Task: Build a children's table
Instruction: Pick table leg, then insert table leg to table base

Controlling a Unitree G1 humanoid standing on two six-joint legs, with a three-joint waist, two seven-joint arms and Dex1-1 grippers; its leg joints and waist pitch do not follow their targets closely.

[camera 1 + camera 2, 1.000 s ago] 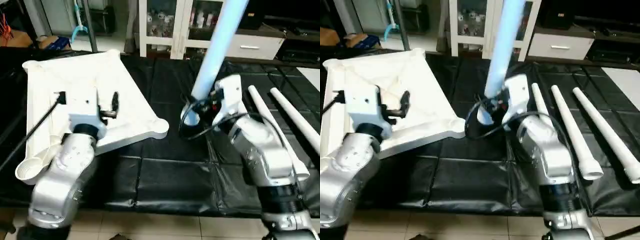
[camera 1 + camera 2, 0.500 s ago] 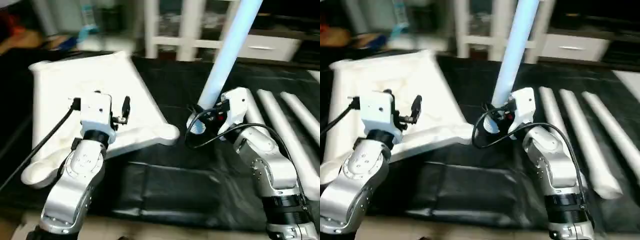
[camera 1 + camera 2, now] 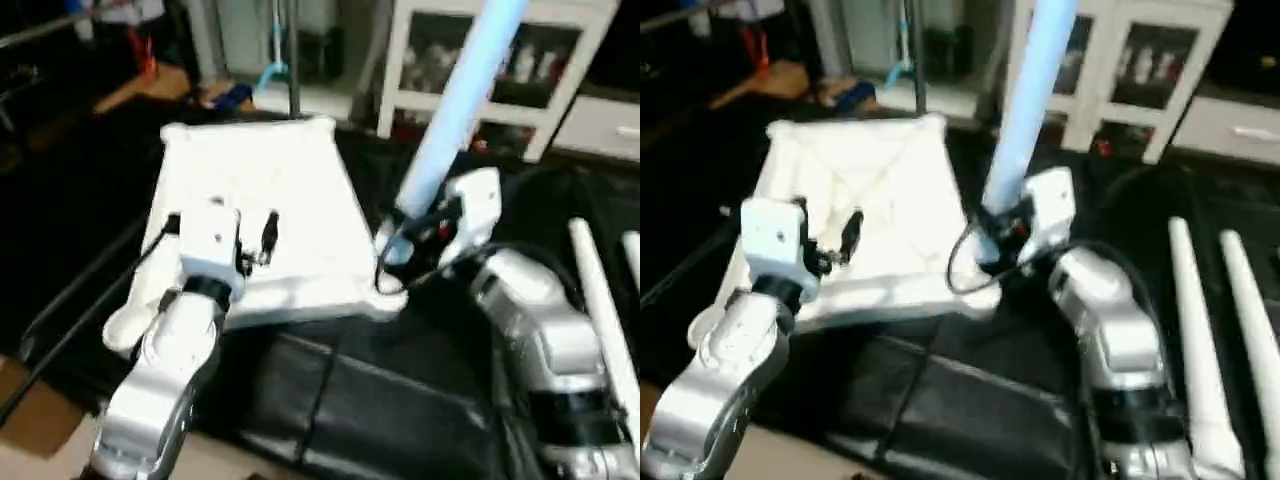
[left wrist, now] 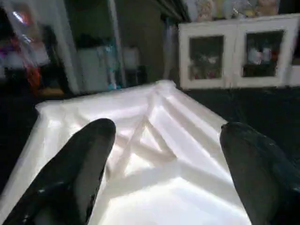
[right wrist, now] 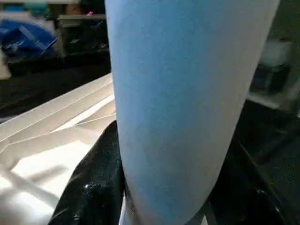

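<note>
Leg (image 3: pixel 455 105), long, stiff, probably light and slick, pinched near its thick end by right gripper (image 3: pixel 410 235) beside tabletop (image 3: pixel 290 190); left gripper (image 4: pixel 164 154) hovers spread above it.

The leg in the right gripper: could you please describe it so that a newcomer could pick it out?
On the black mat, beside the white tabletop, the right gripper grips a leg that looks light blue. It alone stands upright; the spare legs lie flat.
</note>
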